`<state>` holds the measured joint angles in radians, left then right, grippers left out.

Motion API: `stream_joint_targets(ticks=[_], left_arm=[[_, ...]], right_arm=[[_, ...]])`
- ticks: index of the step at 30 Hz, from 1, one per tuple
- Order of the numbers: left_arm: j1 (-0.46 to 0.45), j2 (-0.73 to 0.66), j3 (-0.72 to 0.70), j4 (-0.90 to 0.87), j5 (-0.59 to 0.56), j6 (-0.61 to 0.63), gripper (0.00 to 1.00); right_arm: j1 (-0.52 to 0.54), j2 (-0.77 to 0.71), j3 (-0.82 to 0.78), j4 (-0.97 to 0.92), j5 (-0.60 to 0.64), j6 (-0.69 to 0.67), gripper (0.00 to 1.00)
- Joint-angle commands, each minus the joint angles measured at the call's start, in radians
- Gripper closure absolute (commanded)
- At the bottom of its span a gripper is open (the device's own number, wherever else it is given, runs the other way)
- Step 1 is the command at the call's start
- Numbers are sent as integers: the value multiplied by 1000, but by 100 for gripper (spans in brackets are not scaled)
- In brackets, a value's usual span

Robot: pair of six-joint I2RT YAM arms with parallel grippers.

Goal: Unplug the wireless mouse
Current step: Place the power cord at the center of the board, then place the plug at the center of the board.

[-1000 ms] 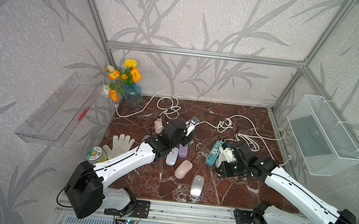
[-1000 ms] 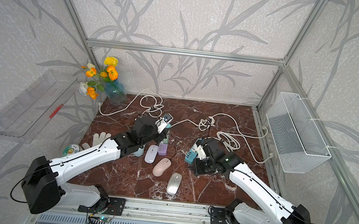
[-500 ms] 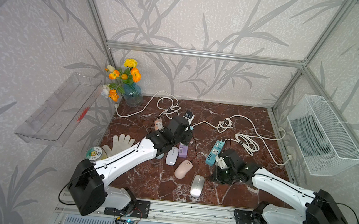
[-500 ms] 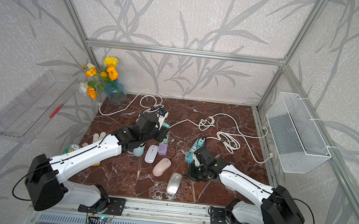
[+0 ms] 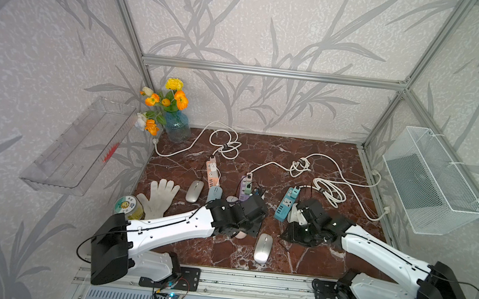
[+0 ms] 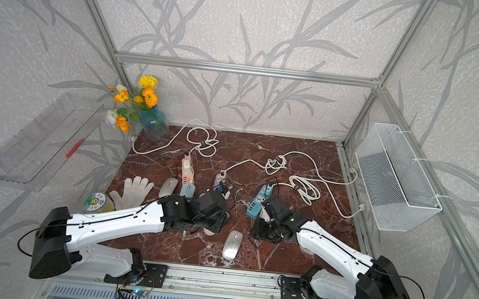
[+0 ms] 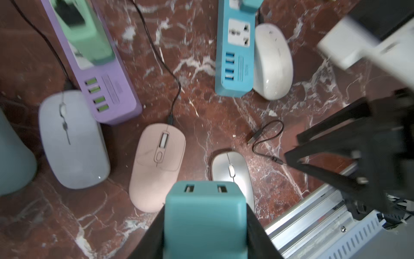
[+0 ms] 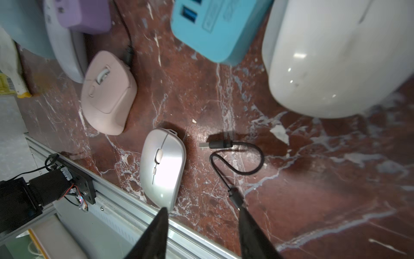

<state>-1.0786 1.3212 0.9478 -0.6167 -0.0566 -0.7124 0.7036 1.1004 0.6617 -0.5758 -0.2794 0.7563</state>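
The silver wireless mouse (image 8: 163, 166) (image 5: 262, 247) (image 6: 232, 244) lies near the table's front edge with nothing plugged into it. A short black cable (image 8: 237, 154) (image 7: 266, 139) lies loose on the marble beside it, one plug pointing at the mouse across a small gap. My right gripper (image 8: 202, 209) (image 5: 294, 238) hangs open just above the table, one fingertip (image 8: 243, 213) next to the cable's other plug. My left gripper (image 7: 205, 213) is shut on a teal charger block (image 7: 205, 201) with two USB ports, held over the pink mouse (image 7: 156, 166).
A black cable runs into the pink mouse's front. A lavender mouse (image 7: 71, 141), a purple power strip (image 7: 100, 67), a blue power strip (image 7: 235, 56) and a white mouse (image 7: 273, 62) crowd the middle. A glove (image 5: 160, 196), jar (image 5: 127, 206), vase (image 5: 177, 122) and white cords (image 5: 325, 189) lie further off.
My right gripper has gone from shut to open, and the black cable now lies free on the table. My left arm has come forward and down with the charger block.
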Motion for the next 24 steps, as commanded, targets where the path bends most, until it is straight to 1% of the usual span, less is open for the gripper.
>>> stream_joint_targets(ticks=[1,3,5,6,9,14,17,19,22,24], left_arm=[[-36,41,-62,-17,62,-153,100],[-56,70,-91,11,73,-180,100],[-64,100,-99,21,69,-198,100],[-64,117,-99,26,70,-202,100],[-68,161,-95,37,91,-209,100],[-69,193,-113,21,77,-229,99],[-68,199,-135,34,59,-231,94],[-69,219,-122,34,54,-214,91],[-69,262,-96,55,74,-185,87],[-70,276,-86,68,88,-173,82]], right_arm=[[-6,-110,51,-110,144,-92,44],[-7,-182,49,-117,197,-111,43],[-17,-241,51,-125,219,-112,43],[-23,-262,56,-134,224,-140,43],[-29,-298,71,-151,241,-151,43],[-29,-318,74,-161,250,-148,43],[-30,-320,66,-150,243,-140,43],[-30,-317,65,-145,239,-134,43],[-30,-313,65,-142,241,-133,43],[-30,-313,68,-149,246,-133,44]])
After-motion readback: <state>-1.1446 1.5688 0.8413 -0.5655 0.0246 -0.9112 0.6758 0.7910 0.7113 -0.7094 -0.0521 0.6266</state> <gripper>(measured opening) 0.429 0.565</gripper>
